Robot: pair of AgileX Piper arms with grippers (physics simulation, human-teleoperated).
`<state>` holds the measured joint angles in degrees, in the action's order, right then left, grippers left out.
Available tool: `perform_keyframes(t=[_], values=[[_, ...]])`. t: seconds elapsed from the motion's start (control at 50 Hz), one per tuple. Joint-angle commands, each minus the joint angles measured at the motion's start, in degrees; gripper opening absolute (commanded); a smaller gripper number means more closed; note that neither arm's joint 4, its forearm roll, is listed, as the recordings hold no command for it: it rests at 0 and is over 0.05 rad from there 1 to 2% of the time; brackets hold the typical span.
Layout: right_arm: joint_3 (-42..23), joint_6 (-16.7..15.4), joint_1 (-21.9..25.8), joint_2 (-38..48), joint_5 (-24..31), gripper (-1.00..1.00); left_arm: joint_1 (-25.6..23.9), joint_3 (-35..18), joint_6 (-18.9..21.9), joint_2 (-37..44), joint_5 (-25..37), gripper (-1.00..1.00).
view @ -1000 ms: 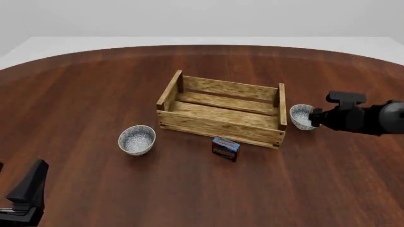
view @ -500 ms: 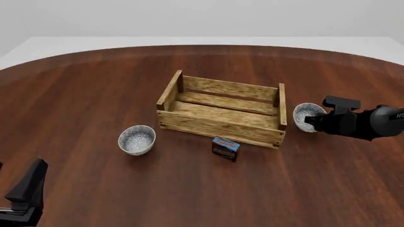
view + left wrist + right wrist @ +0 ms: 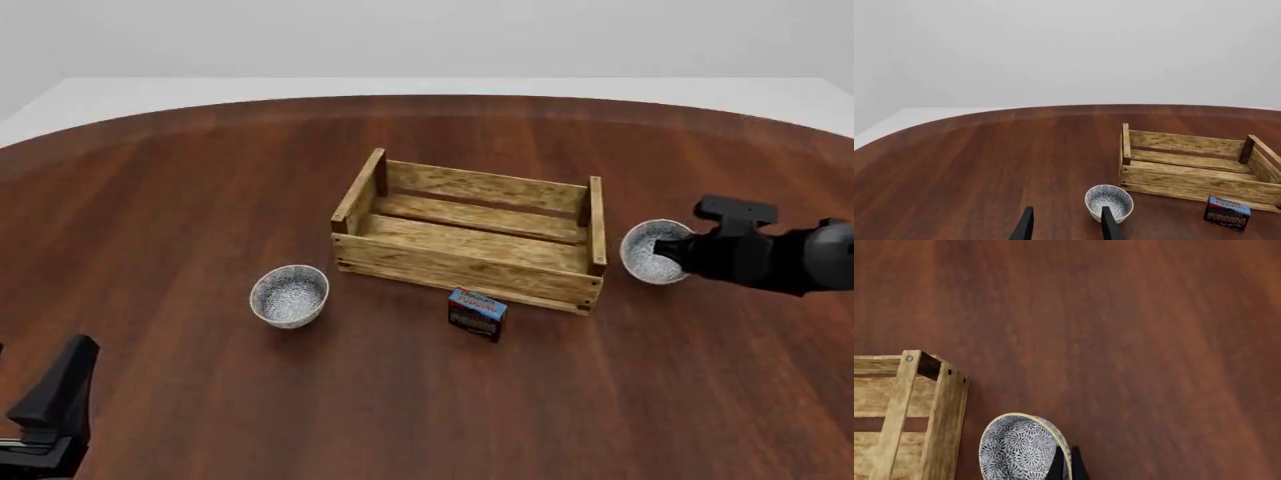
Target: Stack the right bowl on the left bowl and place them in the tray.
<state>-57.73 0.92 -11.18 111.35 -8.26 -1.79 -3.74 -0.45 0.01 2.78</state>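
Observation:
The left bowl [image 3: 290, 296], white with a speckled pattern, stands upright on the table near the tray's left front corner; it also shows as the bowl [image 3: 1109, 201] in the left wrist view. My left gripper [image 3: 1067, 227] is open, well short of it, low at the front left [image 3: 60, 385]. The right bowl [image 3: 651, 251] sits tilted just right of the tray [image 3: 467, 232]. My right gripper [image 3: 1065, 467] is shut on the right bowl's rim [image 3: 1024, 447]. The tray is a light-brown slatted wooden crate with nothing in it.
A small dark carton [image 3: 477, 313] with a blue top stands close against the tray's front wall, and appears as the carton [image 3: 1227, 212] in the left wrist view. The tray's right end post [image 3: 921, 405] is near the held bowl. The round brown table extends all around.
My right gripper and the right bowl have shifted a little to the right, away from the tray's end wall. The left arm has barely moved.

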Motion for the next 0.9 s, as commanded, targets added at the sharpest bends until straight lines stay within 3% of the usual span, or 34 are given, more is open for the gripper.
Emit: perform_keyframes(t=[0.02, 0.26, 0.48, 0.7, 0.9], values=[[3.0, 0.1, -0.7, -6.5, 0.8, -1.00, 0.0, -0.3, 0.0, 0.0, 0.1, 1.00], [6.3, 1.3, 0.1, -15.9, 1.9, -1.00, -0.3, -1.4, 0.2, 0.0, 0.8, 1.00], [10.7, 2.5, 1.1, -30.9, 4.1, -1.00, -0.5, -2.8, 1.0, 0.0, 2.0, 1.00], [13.1, 4.1, 6.2, -44.0, 8.5, -1.00, -1.0, -4.4, 1.8, 0.0, 3.0, 1.00], [15.1, 4.3, 10.9, -50.8, 10.3, -1.00, -1.7, -5.9, 2.4, 0.0, 4.0, 1.00]])
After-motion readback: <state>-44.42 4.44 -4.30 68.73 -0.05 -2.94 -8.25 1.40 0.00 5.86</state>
